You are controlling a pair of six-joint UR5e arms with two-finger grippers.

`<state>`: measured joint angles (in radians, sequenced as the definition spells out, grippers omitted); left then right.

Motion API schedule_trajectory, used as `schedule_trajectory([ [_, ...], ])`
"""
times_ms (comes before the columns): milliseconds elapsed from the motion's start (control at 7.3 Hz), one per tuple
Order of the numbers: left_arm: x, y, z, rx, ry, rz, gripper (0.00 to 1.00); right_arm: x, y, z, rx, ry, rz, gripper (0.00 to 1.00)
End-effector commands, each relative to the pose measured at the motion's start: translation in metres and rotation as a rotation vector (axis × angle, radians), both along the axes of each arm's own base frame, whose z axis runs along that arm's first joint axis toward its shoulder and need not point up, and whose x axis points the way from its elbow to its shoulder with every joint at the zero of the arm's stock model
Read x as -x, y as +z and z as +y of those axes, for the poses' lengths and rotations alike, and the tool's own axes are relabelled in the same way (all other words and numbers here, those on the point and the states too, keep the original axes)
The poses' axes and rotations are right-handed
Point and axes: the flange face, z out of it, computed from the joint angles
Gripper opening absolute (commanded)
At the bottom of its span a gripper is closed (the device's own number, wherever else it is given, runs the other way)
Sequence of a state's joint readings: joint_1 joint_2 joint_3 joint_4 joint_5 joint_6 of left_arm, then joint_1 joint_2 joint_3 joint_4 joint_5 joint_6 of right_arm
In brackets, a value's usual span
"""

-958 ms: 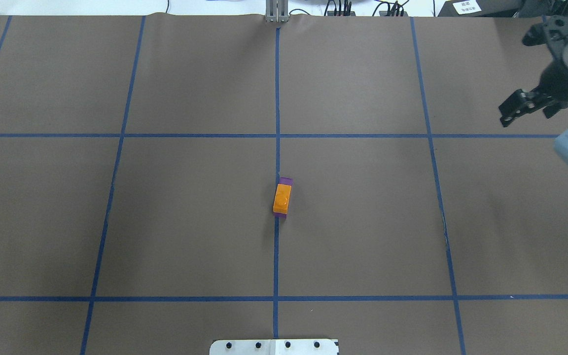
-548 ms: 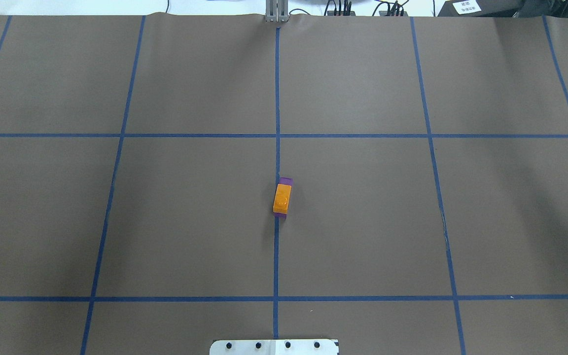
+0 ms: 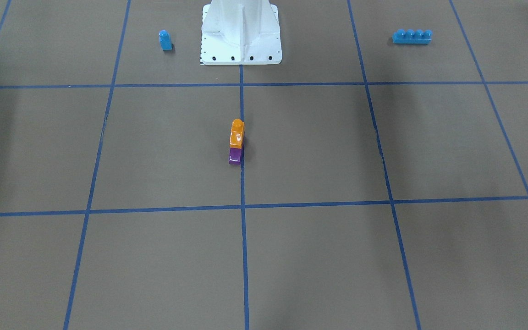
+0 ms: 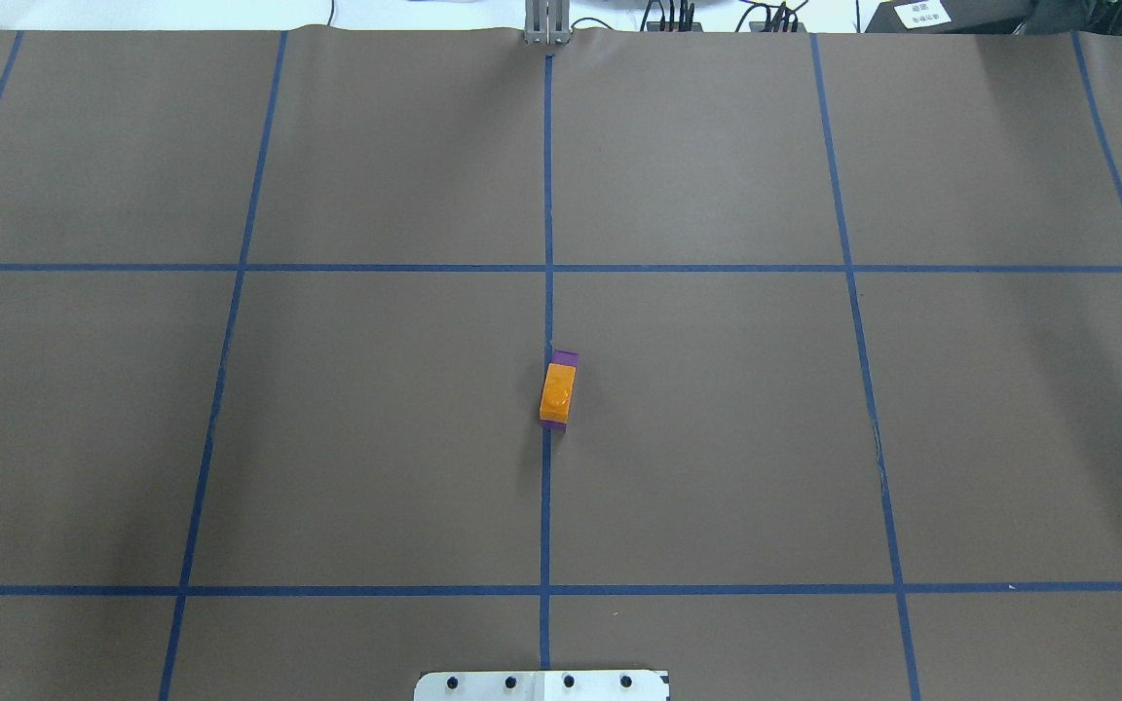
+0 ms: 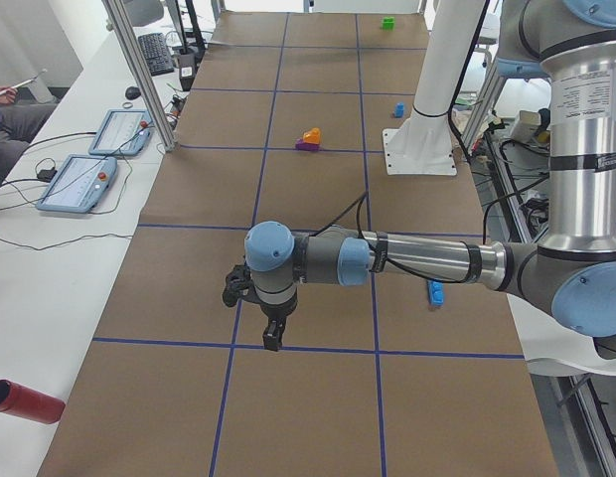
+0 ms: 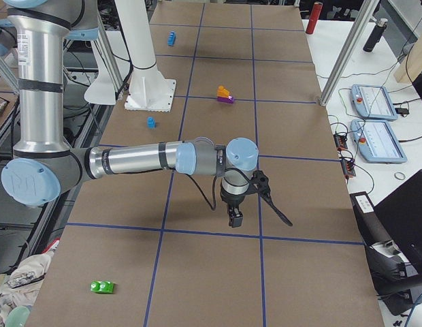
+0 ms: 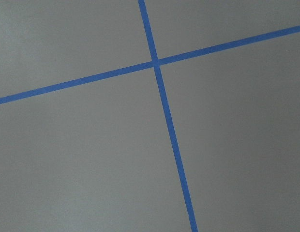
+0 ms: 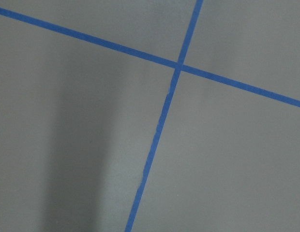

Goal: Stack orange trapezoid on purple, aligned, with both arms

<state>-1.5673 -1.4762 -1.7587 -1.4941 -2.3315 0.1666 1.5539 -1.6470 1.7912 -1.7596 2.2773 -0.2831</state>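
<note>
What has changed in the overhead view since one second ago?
The right gripper withdrew out of the overhead view past its right edge; half a second ago it was already gone. No brick was taken hold of or let go. The orange trapezoid stayed on the purple, in the same spot.

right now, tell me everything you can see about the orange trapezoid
The orange trapezoid is a small glossy plastic brick with one round stud on top and a sloped side. It sits upright on the purple brick, near the middle of the table, at the central blue tape line. From overhead a purple edge shows past its far end. Nothing else touches it.
</note>
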Motion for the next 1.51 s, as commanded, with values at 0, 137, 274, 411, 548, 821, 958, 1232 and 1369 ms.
schedule_trajectory([
  [0, 0.000, -0.004, -0.002, 0.003, -0.016, 0.000, 1.00, -0.005, 0.013, 0.017, 0.039, 0.023, 0.004, 1.00],
  [137, 0.000, -0.008, -0.001, -0.008, -0.014, 0.002, 1.00, -0.005, 0.008, 0.018, 0.034, 0.025, 0.002, 1.00],
  [274, 0.000, -0.017, -0.001, -0.028, -0.013, 0.001, 1.00, -0.005, 0.007, 0.018, 0.037, 0.032, 0.002, 1.00],
  [411, 0.000, -0.020, 0.000, -0.032, -0.013, 0.002, 1.00, -0.005, 0.005, 0.018, 0.032, 0.032, 0.001, 1.00],
  [548, 0.000, -0.020, 0.000, -0.032, -0.013, 0.001, 1.00, -0.005, 0.001, 0.017, 0.025, 0.032, 0.002, 1.00],
  [821, 0.000, -0.018, 0.001, -0.028, -0.013, 0.001, 1.00, -0.005, -0.001, 0.016, 0.038, 0.053, 0.003, 1.00],
  [958, 0.000, -0.017, 0.001, -0.026, -0.013, 0.001, 1.00, -0.005, -0.001, 0.016, 0.037, 0.055, 0.002, 1.00],
  [1232, 0.000, -0.017, 0.001, -0.026, -0.013, 0.001, 1.00, -0.004, -0.012, 0.015, 0.017, 0.056, -0.005, 1.00],
  [1369, 0.000, -0.013, 0.005, -0.016, -0.013, 0.001, 1.00, -0.004, -0.013, 0.015, 0.017, 0.056, -0.017, 1.00],
])
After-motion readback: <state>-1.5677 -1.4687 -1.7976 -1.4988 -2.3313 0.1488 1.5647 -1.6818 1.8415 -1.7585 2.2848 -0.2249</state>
